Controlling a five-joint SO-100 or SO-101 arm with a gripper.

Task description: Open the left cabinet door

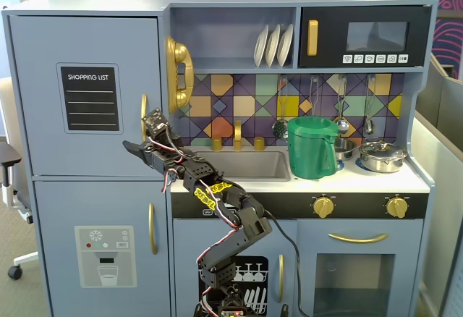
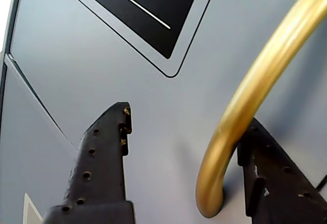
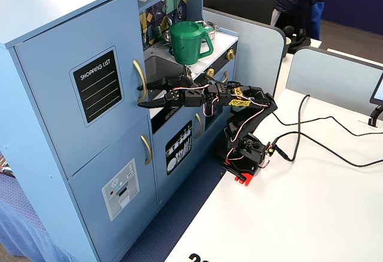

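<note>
**Gripper spread around the gold handle of the shopping-list door**

I am looking at a blue-grey toy kitchen through three cameras. The left cabinet door [image 1: 83,96] fills the upper left of a fixed view, flat and flush with the cabinet front, so it looks closed. It carries a black chalkboard panel [image 1: 89,98] lettered "SHOPPING LIST". Its curved gold handle [image 1: 143,116] runs vertically along the door's right edge. Below it sits a second door with a water-dispenser picture [image 1: 105,256].

My arm [image 3: 230,97] rises from its base [image 3: 245,154] at the lower centre of a fixed view and reaches left across the sink front. The gripper [image 3: 142,94] sits at the handle, left of centre in that frame.

In the wrist view, the handle [image 2: 265,81] sweeps down the right side of the frame. One dark finger [image 2: 102,162] stands at lower left, apart from the handle. The other finger [image 2: 276,178] sits at lower right, just behind the handle's lower end. The jaws are spread wide with the handle between them. They are not clamped on it; I cannot tell whether the right finger touches it.

A green pitcher [image 1: 312,147] stands on the counter right of the sink [image 1: 242,165].
</note>
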